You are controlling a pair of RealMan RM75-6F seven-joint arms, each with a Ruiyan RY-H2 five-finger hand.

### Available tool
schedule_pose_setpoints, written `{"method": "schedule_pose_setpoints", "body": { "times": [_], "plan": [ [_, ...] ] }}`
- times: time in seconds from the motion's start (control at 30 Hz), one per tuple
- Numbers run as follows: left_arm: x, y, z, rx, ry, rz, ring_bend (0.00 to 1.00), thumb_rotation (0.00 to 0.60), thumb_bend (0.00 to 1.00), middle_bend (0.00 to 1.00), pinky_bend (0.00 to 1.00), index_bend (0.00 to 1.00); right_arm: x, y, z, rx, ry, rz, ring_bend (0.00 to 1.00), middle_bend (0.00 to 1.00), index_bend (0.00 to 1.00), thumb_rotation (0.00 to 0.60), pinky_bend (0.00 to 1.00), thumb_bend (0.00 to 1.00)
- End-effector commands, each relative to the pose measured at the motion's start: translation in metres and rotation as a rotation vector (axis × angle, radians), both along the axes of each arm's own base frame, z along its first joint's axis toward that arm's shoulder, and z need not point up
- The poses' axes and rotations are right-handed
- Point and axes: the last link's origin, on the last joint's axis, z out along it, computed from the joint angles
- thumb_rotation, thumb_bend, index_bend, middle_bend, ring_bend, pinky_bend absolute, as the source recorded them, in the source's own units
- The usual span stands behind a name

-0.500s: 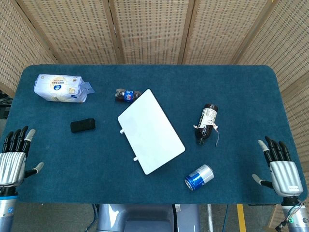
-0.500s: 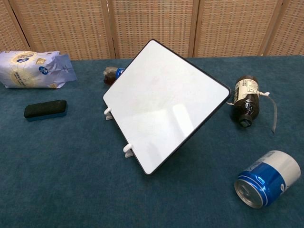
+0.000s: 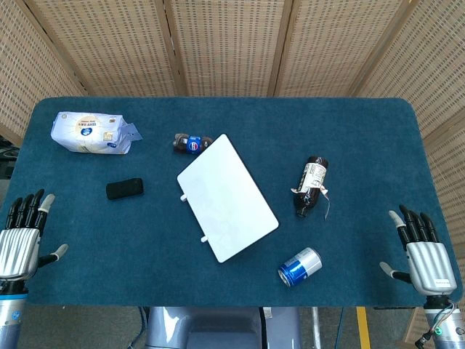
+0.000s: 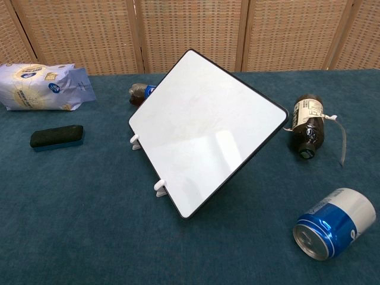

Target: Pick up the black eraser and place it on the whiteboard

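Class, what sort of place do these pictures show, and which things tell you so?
Probably a robot test bench, not a home: a table under blue felt, woven screen panels behind it, and an open robot hand at each near corner.

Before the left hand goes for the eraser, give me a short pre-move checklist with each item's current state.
1. Eraser free on the table, nothing on it or touching it: ok.
2. Left hand holding nothing, fingers apart: ok.
3. Right hand holding nothing, parked at the near right edge away from everything: ok.
4. Path from left hand to eraser: bare cloth between them; the bag sits farther back: ok.
5. Whiteboard face bare for the drop: ok, though the chest view shows it propped at a tilt, so the eraser might slide.
6. Whether the board's prop will bear the eraser: cannot tell.
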Motion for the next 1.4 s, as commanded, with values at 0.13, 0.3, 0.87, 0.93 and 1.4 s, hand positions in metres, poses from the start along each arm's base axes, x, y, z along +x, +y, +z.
{"method": "schedule_pose_setpoints", "body": {
  "times": [0.13, 0.3, 0.87, 0.93, 1.4],
  "plan": [
    [0.000, 0.001, 0.000, -0.005, -0.006, -0.001, 0.00, 0.600, 0.01, 0.00, 0.00, 0.00, 0.001, 0.002, 0.001, -0.004, 0.004, 0.002, 0.00, 0.00, 0.00, 0.600, 0.00, 0.00],
    [0.001, 0.001, -0.001, -0.008, -0.005, -0.009, 0.00, 0.600, 0.01, 0.00, 0.00, 0.00, 0.000, 0.002, 0.003, -0.013, -0.002, -0.003, 0.00, 0.00, 0.00, 0.600, 0.00, 0.00],
    [0.011, 0.024, -0.004, -0.066, -0.077, 0.028, 0.00, 0.600, 0.01, 0.00, 0.00, 0.06, 0.001, 0.003, 0.005, -0.011, -0.016, 0.003, 0.00, 0.00, 0.00, 0.600, 0.00, 0.00],
    [0.014, 0.035, -0.003, -0.088, -0.091, 0.040, 0.00, 0.600, 0.01, 0.00, 0.00, 0.07, 0.001, 0.003, 0.005, -0.010, -0.015, 0.007, 0.00, 0.00, 0.00, 0.600, 0.00, 0.00],
    [0.034, 0.114, -0.004, -0.224, -0.045, 0.138, 0.00, 0.600, 0.04, 0.00, 0.00, 0.19, 0.005, 0.005, -0.001, 0.019, -0.015, 0.022, 0.00, 0.00, 0.00, 0.600, 0.00, 0.00]
  ]
}}
